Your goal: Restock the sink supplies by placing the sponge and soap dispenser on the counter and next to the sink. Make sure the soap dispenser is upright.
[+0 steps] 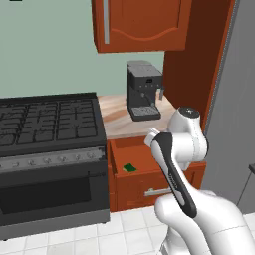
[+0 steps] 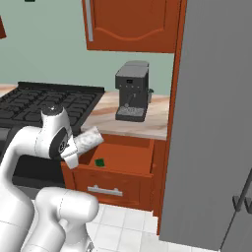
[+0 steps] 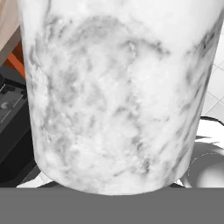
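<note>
My gripper grasps the soap dispenser tilted, its long axis sideways over the open drawer holding the sponge.

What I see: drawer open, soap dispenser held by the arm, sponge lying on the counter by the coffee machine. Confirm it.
Wrong on one thing: the sponge lies inside the open drawer, not on the counter; the right base view shows it. The rest stands.
</note>
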